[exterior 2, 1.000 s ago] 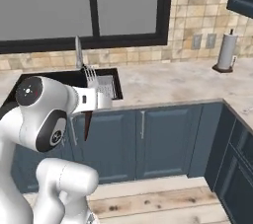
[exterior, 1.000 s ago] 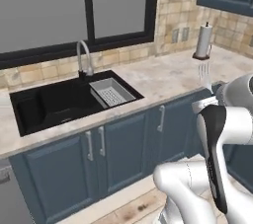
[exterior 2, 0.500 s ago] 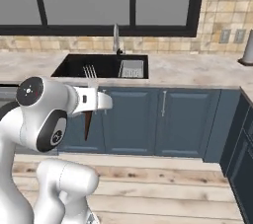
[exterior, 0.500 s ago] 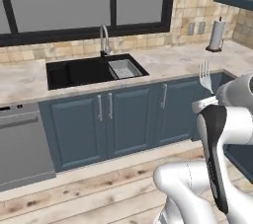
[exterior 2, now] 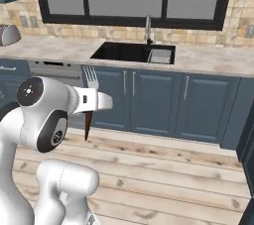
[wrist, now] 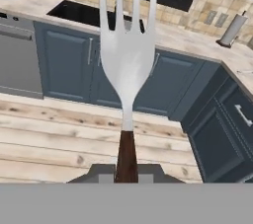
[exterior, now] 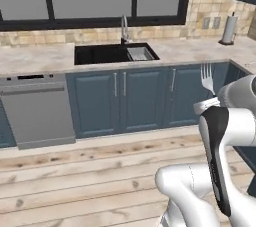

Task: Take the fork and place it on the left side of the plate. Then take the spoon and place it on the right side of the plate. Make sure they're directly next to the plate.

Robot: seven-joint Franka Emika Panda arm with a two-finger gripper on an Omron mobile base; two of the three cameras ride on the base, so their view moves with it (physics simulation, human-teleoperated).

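While travelling, gripper [wrist: 126,171] is pinching fork [wrist: 126,55] by dark handle; light, stiff, slick, likely pivoting if jolted.

Marble counter [exterior: 35,57] with sink [exterior: 102,53], paper-towel roll [exterior: 229,30]

the fork [wrist: 127,55] has a smooth, pale silvery head and tines with a soft satin sheen like brushed metal, and its handle end looks like dark reddish-brown wood, matt. the floor [exterior: 75,171] is light wooden planking with visible grain and knots, dull in finish. the cabinet doors [exterior 2: 149,100] are matt dark blue, painted-looking, with slim shiny metal pull handles. the countertop [exterior: 35,58] looks like polished beige mottled stone. the sink [exterior 2: 126,51] is a matt black basin with a shiny metal faucet [exterior: 123,28]. the dishwasher front [exterior: 37,113] is brushed grey metal. the backsplash [wrist: 197,13] is rough tan stone tile.
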